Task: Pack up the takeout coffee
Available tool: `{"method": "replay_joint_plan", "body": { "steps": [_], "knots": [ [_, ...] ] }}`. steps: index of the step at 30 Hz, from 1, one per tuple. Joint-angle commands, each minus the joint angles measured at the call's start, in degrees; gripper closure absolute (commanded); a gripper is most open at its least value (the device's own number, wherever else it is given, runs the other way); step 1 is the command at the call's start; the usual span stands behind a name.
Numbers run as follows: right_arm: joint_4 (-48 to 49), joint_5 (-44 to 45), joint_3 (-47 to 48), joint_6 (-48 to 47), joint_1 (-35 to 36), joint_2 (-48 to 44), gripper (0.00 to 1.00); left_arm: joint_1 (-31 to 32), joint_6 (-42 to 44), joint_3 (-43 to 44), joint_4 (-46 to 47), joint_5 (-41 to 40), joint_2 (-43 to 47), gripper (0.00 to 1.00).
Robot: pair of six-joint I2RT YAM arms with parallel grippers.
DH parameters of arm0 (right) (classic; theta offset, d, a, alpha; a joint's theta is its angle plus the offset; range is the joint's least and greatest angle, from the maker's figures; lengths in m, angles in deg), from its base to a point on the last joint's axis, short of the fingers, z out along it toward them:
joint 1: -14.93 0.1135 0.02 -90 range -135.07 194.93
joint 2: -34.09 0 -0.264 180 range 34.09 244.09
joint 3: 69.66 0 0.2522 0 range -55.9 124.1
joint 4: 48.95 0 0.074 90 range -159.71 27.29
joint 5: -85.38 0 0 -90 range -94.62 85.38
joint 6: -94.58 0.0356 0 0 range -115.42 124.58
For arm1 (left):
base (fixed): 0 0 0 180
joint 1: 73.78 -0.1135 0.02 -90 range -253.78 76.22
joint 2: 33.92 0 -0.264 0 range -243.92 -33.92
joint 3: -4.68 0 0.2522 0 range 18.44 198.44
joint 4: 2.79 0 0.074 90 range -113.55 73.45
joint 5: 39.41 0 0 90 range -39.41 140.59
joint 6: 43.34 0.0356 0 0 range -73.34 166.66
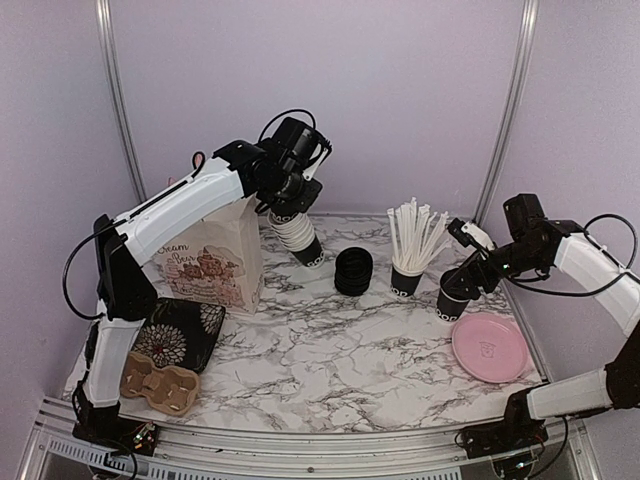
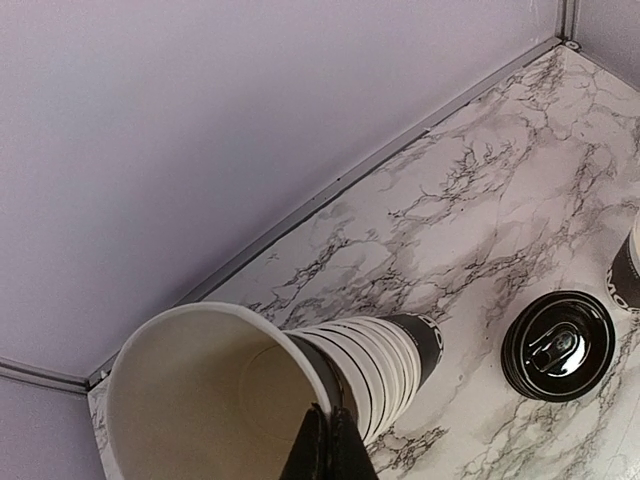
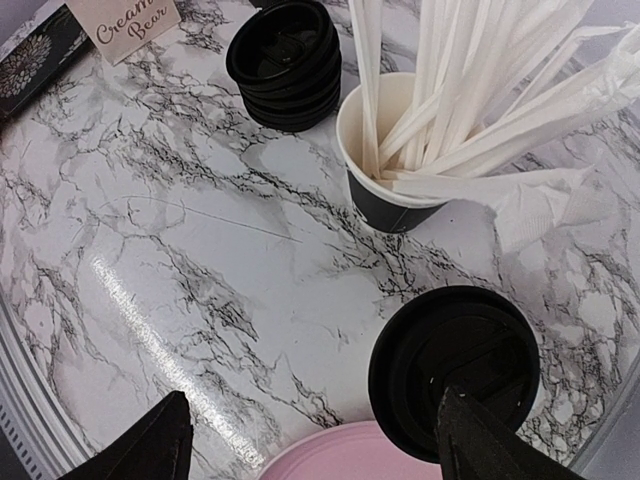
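One takeout coffee (image 1: 452, 298), a small black cup with a black lid (image 3: 455, 370), stands at the right by the pink plate. My right gripper (image 1: 468, 278) hangs open just above it; in the right wrist view the gripper (image 3: 320, 452) has its right finger over the lid's near edge and its left finger far off over bare marble. My left gripper (image 2: 328, 445) is shut on the rim of the top cup of the tilted stack of nested white-lined cups (image 2: 380, 355), high at the back left (image 1: 298, 235). I cannot tell whether the stack's base touches the table.
A stack of black lids (image 1: 353, 270) and a black cup of white straws (image 1: 407, 272) stand mid-table. A pink plate (image 1: 490, 347) lies front right. A printed paper bag (image 1: 225, 262), a dark floral pouch (image 1: 182, 333) and a cardboard cup carrier (image 1: 160, 385) sit at the left.
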Motion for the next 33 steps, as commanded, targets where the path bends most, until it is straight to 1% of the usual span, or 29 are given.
{"method": "replay_joint_plan", "body": {
  "steps": [1, 7, 11, 14, 20, 26, 33],
  "knots": [
    [1.5, -0.8, 0.9, 0.5, 0.4, 0.0, 0.18, -0.4, 1.5, -0.3, 2.3, 0.7, 0.4, 1.0],
    [1.6, -0.4, 0.4, 0.4, 0.3, -0.3, 0.18, -0.4, 0.4, 0.1, 4.1, 3.2, -0.7, 1.0],
    [1.9, -0.3, 0.1, 0.4, 0.4, -0.2, 0.18, -0.3, 1.4, -2.4, 9.0, 3.4, 0.3, 1.0],
    [2.0, -0.5, 0.1, 0.4, 0.4, 0.0, 0.18, -0.4, 1.3, -2.2, 11.7, 6.0, 0.1, 1.0],
    [2.0, -0.4, -0.1, 0.2, 0.3, -0.1, 0.18, -0.5, -0.5, -1.1, 12.1, 8.7, -0.7, 1.0],
    [2.3, -0.6, -0.2, 0.2, 0.4, -0.1, 0.18, -0.5, -2.4, -1.7, 12.3, 11.2, 1.3, 1.0],
    [1.9, -0.9, 0.3, 0.2, 0.4, -0.1, 0.18, 0.3, -1.9, -1.7, 12.5, 10.5, 4.2, 1.0]
  ]
}}
